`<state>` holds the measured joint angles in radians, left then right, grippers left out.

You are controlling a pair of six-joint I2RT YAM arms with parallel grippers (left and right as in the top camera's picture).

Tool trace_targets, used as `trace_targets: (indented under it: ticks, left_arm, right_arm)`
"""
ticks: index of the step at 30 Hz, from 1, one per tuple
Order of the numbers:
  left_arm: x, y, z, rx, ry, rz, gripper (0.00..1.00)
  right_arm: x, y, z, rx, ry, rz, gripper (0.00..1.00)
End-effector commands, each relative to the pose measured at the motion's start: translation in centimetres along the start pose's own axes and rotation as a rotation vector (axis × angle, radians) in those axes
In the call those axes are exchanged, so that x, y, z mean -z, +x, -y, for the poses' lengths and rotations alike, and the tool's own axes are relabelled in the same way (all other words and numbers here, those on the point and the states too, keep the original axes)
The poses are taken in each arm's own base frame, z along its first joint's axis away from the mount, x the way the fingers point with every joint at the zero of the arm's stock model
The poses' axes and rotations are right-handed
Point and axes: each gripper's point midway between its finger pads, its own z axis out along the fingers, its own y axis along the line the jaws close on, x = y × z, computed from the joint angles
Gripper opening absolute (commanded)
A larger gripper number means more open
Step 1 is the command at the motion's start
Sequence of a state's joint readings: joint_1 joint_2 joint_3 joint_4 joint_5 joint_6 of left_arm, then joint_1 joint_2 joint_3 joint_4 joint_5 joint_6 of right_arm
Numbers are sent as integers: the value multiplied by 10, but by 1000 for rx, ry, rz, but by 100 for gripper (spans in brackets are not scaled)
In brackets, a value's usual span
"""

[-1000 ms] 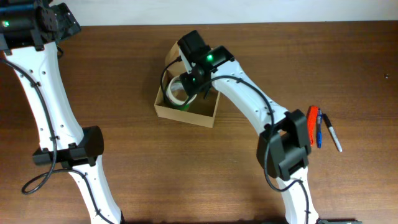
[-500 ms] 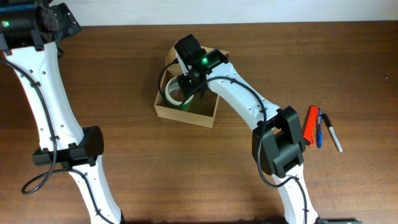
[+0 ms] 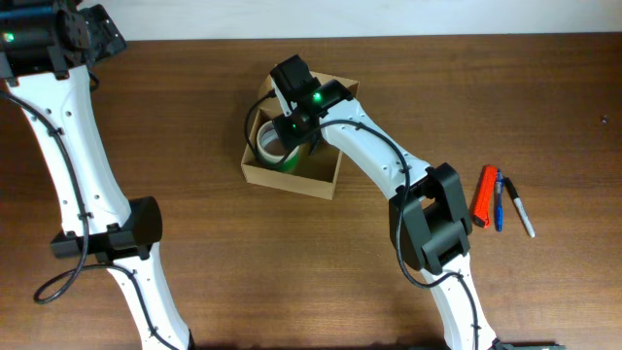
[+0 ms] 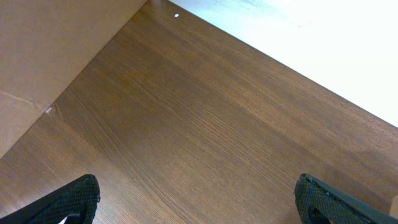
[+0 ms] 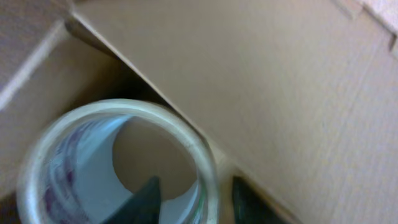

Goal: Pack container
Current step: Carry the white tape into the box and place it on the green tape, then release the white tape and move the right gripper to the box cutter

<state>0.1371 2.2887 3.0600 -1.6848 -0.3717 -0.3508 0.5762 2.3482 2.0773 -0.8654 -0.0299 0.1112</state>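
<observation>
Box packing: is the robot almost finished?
Not yet. The right pincer is down inside the cardboard box, its fingers straddling the wall of a tape roll. The red cutter and pens lie on the table. The left pincer is open and idle.

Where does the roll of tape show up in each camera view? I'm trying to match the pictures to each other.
Overhead: the roll of tape sits upper centre, inside the cardboard box, partly hidden by the right gripper.
Left wrist: not in view; only the table and a tan surface at upper left.
Right wrist: the roll fills the lower left, one finger through its hole.
Shared landmark: the box wall.
</observation>
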Motion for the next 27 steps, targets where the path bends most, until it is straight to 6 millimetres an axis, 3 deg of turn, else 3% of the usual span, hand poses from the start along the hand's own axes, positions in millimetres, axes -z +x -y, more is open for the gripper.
trace_targets:
  ticks: [1,5,9,10,11,12,15,17,20,22,24,27]
  left_arm:
    - [5,-2,-5,-3,-9,10,100]
    - [5,-2,-5,-3,-9,10,100]
    - [5,-2,-5,-3,-9,10,100]
    - [5,-2,-5,-3,-9,11,100]
    - [5,-2,-5,-3,-9,10,100]
    - [5,-2,-5,-3,-9,11,100]
    - [5,-2,-5,-3,-9,11,100]
    - [5,-2,-5,-3,-9,10,100]
    - [5,-2,-5,-3,-9,11,100]
    - [5,-2,-5,-3,-9,10,100]
    - [5,-2,-5,-3,-9,11,100]
    - [5,-2,-5,-3,-9,10,100]
  right_arm:
    - [-6,3,-6,2,-14,-9,40]
    - [7,5,-6,22,-11,-34,38]
    - [62,-15,2,94,50,10,39]
    - [82,-24,6,104,86,35,38]
    - [124,-40,14,131,146,93,39]
    - [147,-49,17,129,173,134,39]
    - [209,-68,25,114,222,256,41]
    - [246,-68,39,93,295,307,41]
    - [288,-57,66,48,364,343,42]
    - [314,-45,94,-5,414,374,42]
    - [332,-21,128,-74,460,382,45]
    - [342,29,178,-217,529,384,51]
